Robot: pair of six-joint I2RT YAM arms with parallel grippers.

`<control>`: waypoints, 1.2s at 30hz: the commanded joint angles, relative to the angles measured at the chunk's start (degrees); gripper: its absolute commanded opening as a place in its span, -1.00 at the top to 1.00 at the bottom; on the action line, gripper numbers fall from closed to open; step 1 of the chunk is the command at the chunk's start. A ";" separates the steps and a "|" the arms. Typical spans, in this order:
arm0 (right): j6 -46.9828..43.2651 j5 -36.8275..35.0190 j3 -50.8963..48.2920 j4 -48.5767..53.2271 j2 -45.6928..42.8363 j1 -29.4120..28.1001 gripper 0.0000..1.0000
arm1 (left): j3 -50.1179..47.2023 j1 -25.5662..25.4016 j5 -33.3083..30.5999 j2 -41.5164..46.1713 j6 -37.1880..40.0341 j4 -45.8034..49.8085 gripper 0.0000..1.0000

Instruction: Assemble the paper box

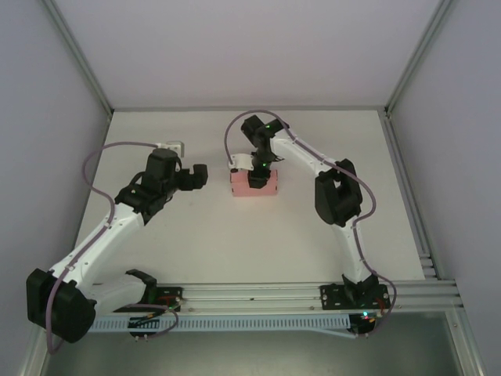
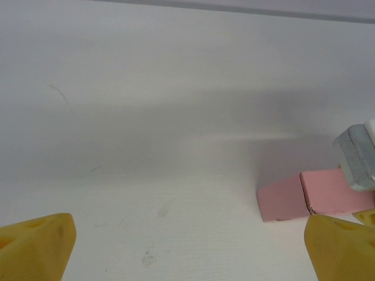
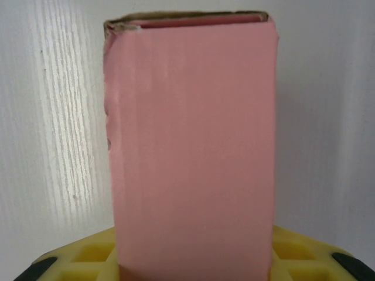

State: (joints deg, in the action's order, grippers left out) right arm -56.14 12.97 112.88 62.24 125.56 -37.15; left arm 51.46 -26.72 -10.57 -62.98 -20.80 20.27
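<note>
- Taking shape as a small rectangular block, the paper box (image 1: 241, 189) rests on the white table (image 1: 313, 251), its pink walls already folded up rather than lying as a flat sheet.
- Directly over the paper box stands the right gripper (image 1: 261, 172), touching or all but touching its top face. From the right wrist, the box's long pink face runs out from between the yellow pads (image 3: 76, 260), but whether the jaws clamp it or merely press on it cannot be told.
- Just left of the paper box, and apart from it, hangs the left gripper (image 1: 197, 177), its yellow fingertips (image 2: 35, 246) spread wide with nothing between them.
- At the far end of the paper box, seen from the right wrist, a dark slit runs along a slightly ragged edge, suggesting an end flap not fully tucked.
- On this showing the main folding looks done. What appears left is seating that end flap, and perhaps the opposite end, which the gripper hides.
- Well to the left of and behind the paper box sits a small white fitting (image 1: 174, 146), part of the left arm.
</note>
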 commanded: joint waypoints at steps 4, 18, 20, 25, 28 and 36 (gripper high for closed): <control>3.66 -17.38 -16.35 -25.07 -14.16 -3.40 0.35 | -1.32 0.35 -1.81 2.44 -0.65 0.64 -1.00; 0.83 -30.24 -53.75 -60.27 -25.71 -10.37 -0.05 | -2.57 0.53 -1.91 2.36 -0.45 -1.06 -1.00; 2.72 -30.21 -53.96 -57.33 -26.24 -11.63 -0.21 | -2.77 0.53 -2.10 2.73 -0.34 -1.17 -0.99; 6.89 -28.68 -55.52 -51.20 -31.17 -14.04 -0.69 | -4.33 0.61 -2.84 4.21 0.11 -3.45 -1.00; 9.35 -25.36 -54.62 -44.97 -34.80 -14.40 -1.00 | -5.44 0.62 -3.04 5.52 0.38 -5.11 -1.00; 17.24 -24.55 -63.11 -53.05 -53.22 -12.00 -1.00 | -13.72 1.07 -16.42 9.54 2.96 -17.54 -0.99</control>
State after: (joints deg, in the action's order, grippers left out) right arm -44.77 -11.38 53.06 13.54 77.76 -50.85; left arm 41.93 -26.44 -18.02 -55.42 -19.94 10.57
